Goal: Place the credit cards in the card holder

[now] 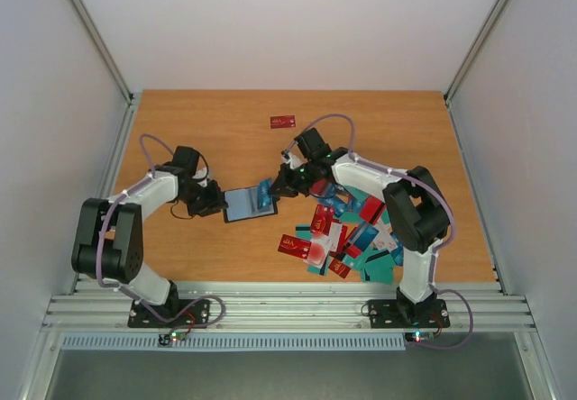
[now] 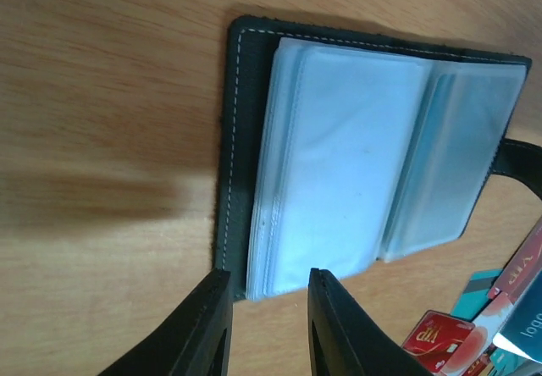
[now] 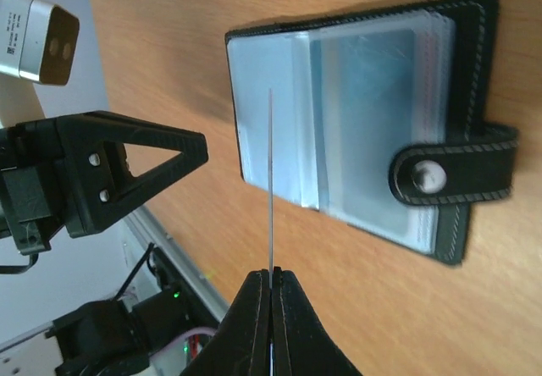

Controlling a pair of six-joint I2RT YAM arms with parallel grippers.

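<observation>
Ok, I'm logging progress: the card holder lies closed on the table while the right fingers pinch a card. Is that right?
Not quite: the card holder lies open, not closed, as the right wrist view shows. The right fingers do pinch a card.

— Bright, even light is delivered from overhead; only short, soft shadows are thrown on the table point(image 1: 207, 130).
— From the left wrist, a broad smeared shadow is cast beside the card holder point(image 2: 241, 139). The left fingers point(image 2: 199, 329) are rendered soft, and pale glare is picked up on the clear sleeves point(image 2: 339, 156).
</observation>
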